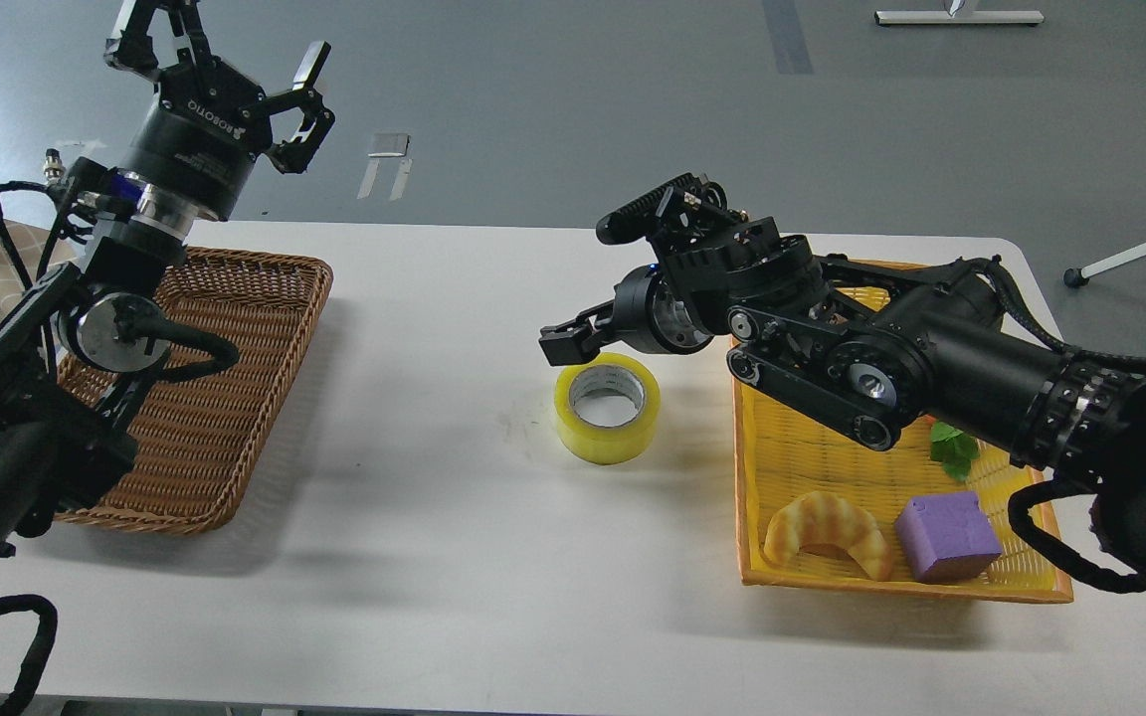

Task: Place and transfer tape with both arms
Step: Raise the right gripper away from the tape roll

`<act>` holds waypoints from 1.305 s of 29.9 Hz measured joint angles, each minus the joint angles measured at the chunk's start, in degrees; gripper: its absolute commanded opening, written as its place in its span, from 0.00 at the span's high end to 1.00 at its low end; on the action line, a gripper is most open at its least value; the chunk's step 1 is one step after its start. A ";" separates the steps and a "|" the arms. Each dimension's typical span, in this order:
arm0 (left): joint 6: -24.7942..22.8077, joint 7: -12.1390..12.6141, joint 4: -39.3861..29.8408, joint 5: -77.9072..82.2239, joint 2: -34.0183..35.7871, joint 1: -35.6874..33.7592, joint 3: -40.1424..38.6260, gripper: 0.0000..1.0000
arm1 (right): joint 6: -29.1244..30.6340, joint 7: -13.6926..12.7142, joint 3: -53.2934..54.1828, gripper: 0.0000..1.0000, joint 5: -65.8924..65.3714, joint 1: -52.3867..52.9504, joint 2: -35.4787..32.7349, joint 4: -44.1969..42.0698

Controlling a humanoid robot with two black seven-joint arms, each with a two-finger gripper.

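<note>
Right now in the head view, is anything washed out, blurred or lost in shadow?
Head view: sharp throughout; soft shadows fall beside the tape and brown basket; mild glare whitens the table at its far edge; the black right gripper shows little detail.

Tape (606, 407) lies flat at table (434, 557) centre. Right gripper (588, 283), fingers spread, hangs just above it at 12 o'clock. Left gripper (220, 55), open, is raised at 10 o'clock.

A white table (454, 517) carries everything; a brown wicker basket (235, 398) sits at its left edge, toward the far side; a yellow plastic tray (762, 477) lies near the right edge, reaching toward the far right corner; between them, nearer the tray, the tape (607, 408) rests flat on the bare top, core opening upward.
</note>
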 measured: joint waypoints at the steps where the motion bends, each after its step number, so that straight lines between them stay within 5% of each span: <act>1: 0.00 0.03 0.00 0.00 0.06 0.01 0.00 0.02 | 0.00 -0.01 1.66 0.00 0.04 0.03 -1.37 1.84; 12: 0.00 0.27 0.24 0.14 0.12 0.12 0.59 0.02 | 0.00 -0.40 22.44 0.00 18.14 -5.93 -14.62 10.13; 26: 0.00 0.45 0.22 0.31 0.12 0.11 0.87 0.02 | -0.01 -0.02 63.44 0.00 40.49 -25.18 -10.61 9.13; 39: 0.00 0.37 0.11 0.87 -0.04 0.71 1.53 0.02 | -0.02 -0.72 67.14 0.00 77.37 -33.88 -9.51 6.93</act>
